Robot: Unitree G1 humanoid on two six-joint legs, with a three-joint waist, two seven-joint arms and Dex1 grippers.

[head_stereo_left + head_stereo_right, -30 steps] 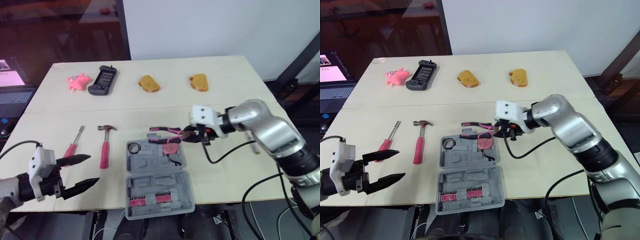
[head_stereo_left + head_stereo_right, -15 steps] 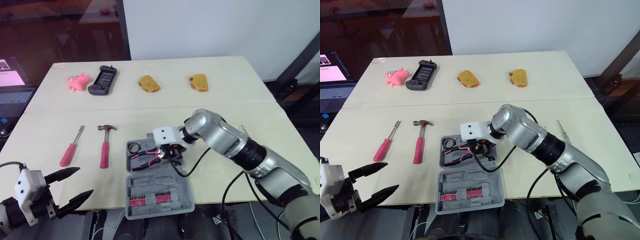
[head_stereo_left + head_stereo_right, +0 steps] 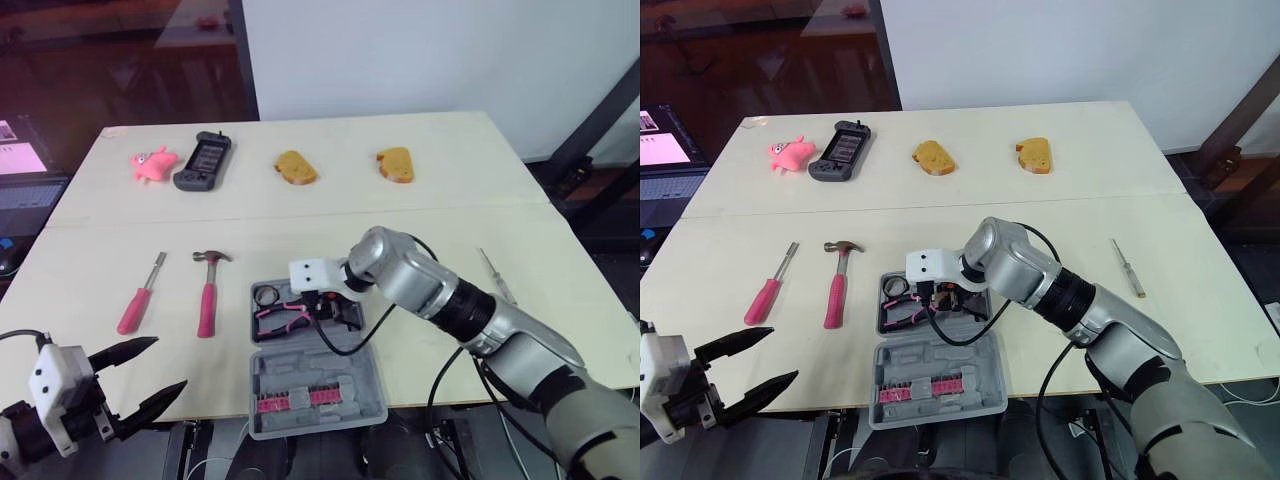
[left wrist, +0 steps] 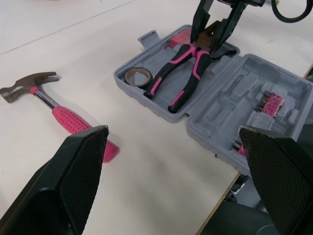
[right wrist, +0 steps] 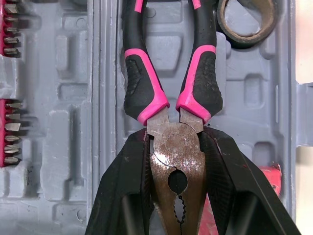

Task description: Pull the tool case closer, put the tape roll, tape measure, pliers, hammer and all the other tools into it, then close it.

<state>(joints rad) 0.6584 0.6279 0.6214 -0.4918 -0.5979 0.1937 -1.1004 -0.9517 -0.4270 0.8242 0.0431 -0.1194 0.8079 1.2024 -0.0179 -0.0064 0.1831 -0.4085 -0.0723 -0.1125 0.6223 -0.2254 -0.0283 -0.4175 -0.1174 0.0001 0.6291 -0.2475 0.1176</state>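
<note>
Currently: right pincer (image 5: pixel 176 147) clamped on the head of the pliers (image 4: pixel 183 68), whose handles lie in the open tool case (image 3: pixel 300 365) beside the tape roll (image 3: pixel 267 295); hammer (image 3: pixel 208 300) on the worktop (image 3: pixel 450 200), left of the case. Left pincer (image 3: pixel 170 364) apart, off the worktop's near edge.

The right arm (image 3: pixel 425 288) crosses the case's (image 3: pixel 300 362) far half, blocking entry from the right. Bare table (image 3: pixel 236 322) between hammer (image 3: pixel 208 296) and case is passable.

1. The right arm (image 3: pixel 430 292) has rounded silver-grey shells with black banded joints behind them.
2. A white boxy block (image 3: pixel 312 273) sits at each wrist.
3. The left gripper (image 3: pixel 168 364) and right gripper (image 5: pixel 174 138) each have two black, tapering, finely textured fingers (image 4: pixel 73 193).
4. A thin black cable (image 3: pixel 345 351) loops from the right wrist.
</note>
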